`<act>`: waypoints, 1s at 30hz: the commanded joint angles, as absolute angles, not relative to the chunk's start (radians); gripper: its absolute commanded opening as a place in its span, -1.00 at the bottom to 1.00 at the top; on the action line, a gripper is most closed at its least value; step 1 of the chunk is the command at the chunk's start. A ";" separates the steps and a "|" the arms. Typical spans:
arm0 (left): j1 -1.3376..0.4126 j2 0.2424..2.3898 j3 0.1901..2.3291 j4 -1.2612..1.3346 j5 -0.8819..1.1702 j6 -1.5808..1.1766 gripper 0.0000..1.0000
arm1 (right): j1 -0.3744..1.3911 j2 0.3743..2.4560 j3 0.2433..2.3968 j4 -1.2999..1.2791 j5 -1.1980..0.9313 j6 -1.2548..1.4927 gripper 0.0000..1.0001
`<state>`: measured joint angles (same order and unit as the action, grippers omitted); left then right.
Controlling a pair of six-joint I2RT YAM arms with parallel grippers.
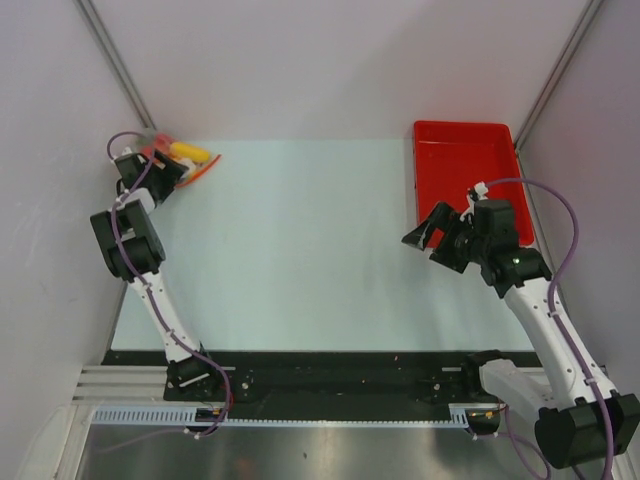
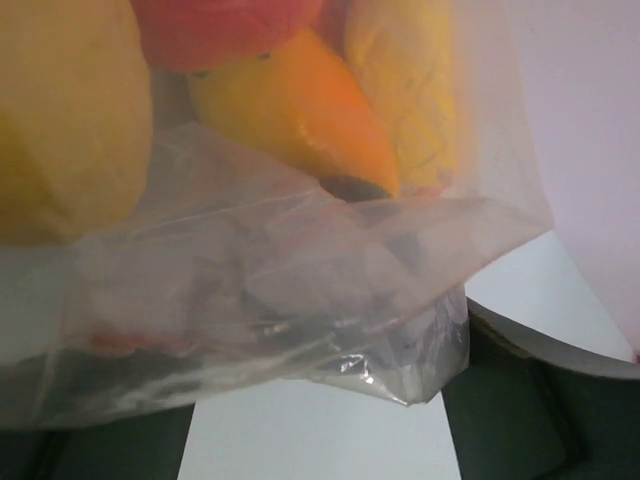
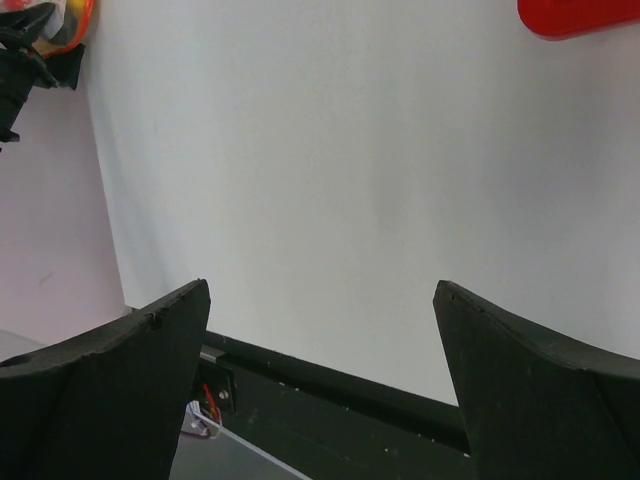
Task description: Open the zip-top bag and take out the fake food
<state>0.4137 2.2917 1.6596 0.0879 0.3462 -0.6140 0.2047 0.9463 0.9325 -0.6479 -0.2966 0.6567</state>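
Upper left: zip-top bag (image 1: pixel 180 160) thin, crinkly, slippery; fake food (image 2: pixel 300 110) light. We'd pinch film beside zip strip (image 1: pixel 205 168). Left gripper (image 1: pixel 165 168) seemingly wide around bag; right gripper (image 3: pixel 320 290) wide, empty.

I count one zip-top bag (image 2: pixel 300 300), with four pieces of fake food (image 2: pixel 300 110) showing through it: two yellow, one orange, one red. Others may be hidden. One red tray (image 1: pixel 465 140), one table (image 1: pixel 300 250), two grippers: left gripper (image 1: pixel 165 170), right gripper (image 1: pixel 425 235).
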 commanded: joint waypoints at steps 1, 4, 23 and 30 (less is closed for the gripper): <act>0.417 2.316 1.741 0.161 0.397 -0.666 0.62 | 0.228 0.991 0.933 -0.558 -0.304 0.696 0.99; 0.414 2.318 1.743 0.179 0.425 -0.676 0.03 | 0.239 1.031 0.945 -0.545 -0.311 0.699 0.99; 0.341 1.991 1.413 0.086 0.482 -0.647 -0.78 | 0.291 1.092 0.939 -0.443 -0.344 0.534 0.99; 0.221 1.755 1.188 -0.114 0.463 -0.735 -0.81 | 0.442 1.277 0.997 -0.267 -0.166 0.434 0.99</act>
